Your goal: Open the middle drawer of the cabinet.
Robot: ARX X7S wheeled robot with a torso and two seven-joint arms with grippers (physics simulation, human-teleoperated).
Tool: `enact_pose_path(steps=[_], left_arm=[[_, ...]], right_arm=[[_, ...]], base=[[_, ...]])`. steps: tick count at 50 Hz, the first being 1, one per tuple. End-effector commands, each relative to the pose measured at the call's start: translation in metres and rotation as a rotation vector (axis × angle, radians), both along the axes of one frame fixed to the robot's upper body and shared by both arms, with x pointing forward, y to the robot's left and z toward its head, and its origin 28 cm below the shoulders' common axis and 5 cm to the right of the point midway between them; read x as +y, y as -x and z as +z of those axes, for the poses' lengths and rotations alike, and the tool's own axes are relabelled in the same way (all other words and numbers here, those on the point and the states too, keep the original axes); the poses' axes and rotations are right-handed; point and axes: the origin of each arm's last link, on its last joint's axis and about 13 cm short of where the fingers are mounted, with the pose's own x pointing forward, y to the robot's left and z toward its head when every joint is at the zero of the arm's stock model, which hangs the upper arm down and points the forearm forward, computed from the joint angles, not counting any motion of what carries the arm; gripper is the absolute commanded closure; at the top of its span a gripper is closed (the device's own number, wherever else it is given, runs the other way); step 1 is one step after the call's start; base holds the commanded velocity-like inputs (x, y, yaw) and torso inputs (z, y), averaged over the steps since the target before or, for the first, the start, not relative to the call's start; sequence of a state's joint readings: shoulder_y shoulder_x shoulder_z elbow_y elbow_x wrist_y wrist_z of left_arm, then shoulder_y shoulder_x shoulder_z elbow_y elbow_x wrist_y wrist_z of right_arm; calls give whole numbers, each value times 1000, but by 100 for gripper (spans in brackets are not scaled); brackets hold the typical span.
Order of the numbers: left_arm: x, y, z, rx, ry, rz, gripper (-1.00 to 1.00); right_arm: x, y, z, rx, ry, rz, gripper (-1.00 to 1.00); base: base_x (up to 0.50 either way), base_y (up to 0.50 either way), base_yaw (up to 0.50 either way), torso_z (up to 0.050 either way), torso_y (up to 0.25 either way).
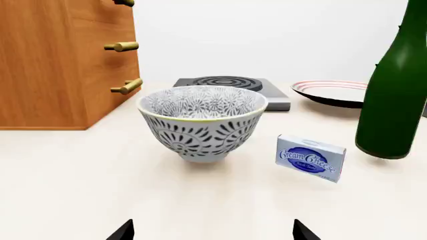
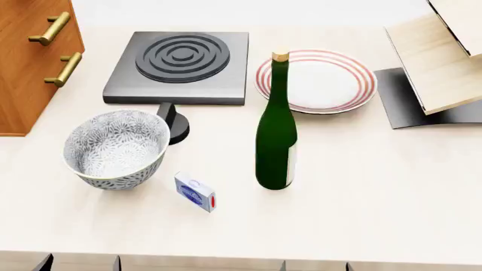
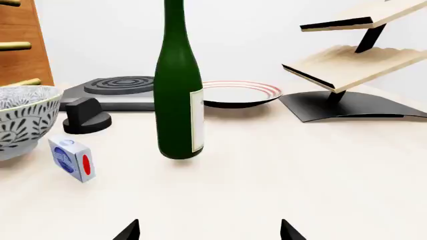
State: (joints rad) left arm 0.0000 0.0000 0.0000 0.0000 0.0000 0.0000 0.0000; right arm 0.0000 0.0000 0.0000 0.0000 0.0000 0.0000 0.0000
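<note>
cabinet sits at the far left of the table, all visible drawer fronts flush. head view shows two brass handles; the left wrist view shows three stacked, so the middle drawer is the one with the centre handle, closed. landmark: bowl, patterned, upright. cabinet is left of and behind the bowl, well apart from it. hotplate is behind the bowl to the right, its knob just beside the bowl's rim. cream cheese box is near the bowl's front right. green bottle stands upright further right of the bowl, plate behind it, pale rack at the far right. left gripper is in front of the bowl, fingers spread, nothing between them. right gripper faces the bottle, fingers also spread and empty. both are well short of the cabinet, touching nothing.
</note>
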Motion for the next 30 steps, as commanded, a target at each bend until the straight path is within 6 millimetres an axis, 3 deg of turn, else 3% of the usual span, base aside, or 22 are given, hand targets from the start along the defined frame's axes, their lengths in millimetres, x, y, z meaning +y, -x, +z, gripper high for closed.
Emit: enact_pose_path(steps=[1,16,30], left_arm=[[-1,1,1,-17,-25,5,-100],[-1,6,6,-51,-35,9,-100],[-1,6,5,-61,-59,14,-100]], right_arm=[[1,5,14,-57,-8,9,-100],[1,8,16,-70,14,-7,-100],[2,11,19,-88,-5,8,-100]], base=[[0,0,0,0,0],[0,0,0,0,0],[237,494,0,0,0]])
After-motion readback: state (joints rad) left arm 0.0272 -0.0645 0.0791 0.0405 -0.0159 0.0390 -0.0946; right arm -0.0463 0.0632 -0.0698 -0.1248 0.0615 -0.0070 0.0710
